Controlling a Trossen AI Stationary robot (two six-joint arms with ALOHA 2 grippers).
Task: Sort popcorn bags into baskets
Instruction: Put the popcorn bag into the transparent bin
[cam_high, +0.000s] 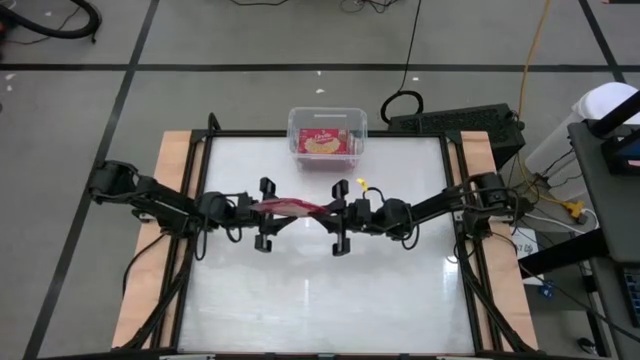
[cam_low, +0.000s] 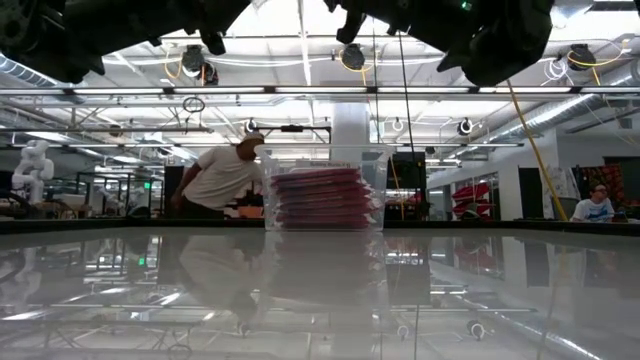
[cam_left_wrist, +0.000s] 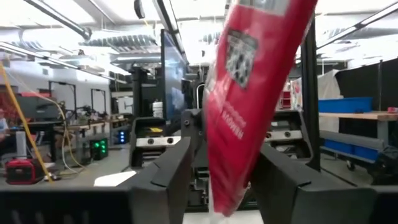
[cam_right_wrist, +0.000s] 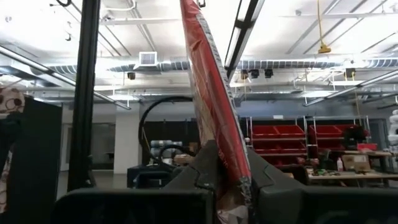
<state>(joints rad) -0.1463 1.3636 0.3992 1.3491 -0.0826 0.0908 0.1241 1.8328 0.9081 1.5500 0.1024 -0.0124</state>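
While the red popcorn bag (cam_high: 297, 207) hangs stretched above the middle of the desk (cam_high: 320, 300), I close my left pincer on its left end and pinch its right end in my right pincer (cam_high: 340, 216). Beyond, at the far edge, the clear basket (cam_high: 327, 137) holds stacked bags.

Bright white lights hang from the ceiling (cam_low: 300, 60) and shine down. The table (cam_high: 320, 290) is shiny like a mirror, with pale glare and soft reflections on it. The red bag (cam_left_wrist: 255, 106) looks blurry up close. Dark arms at the top of the low view are only black shapes
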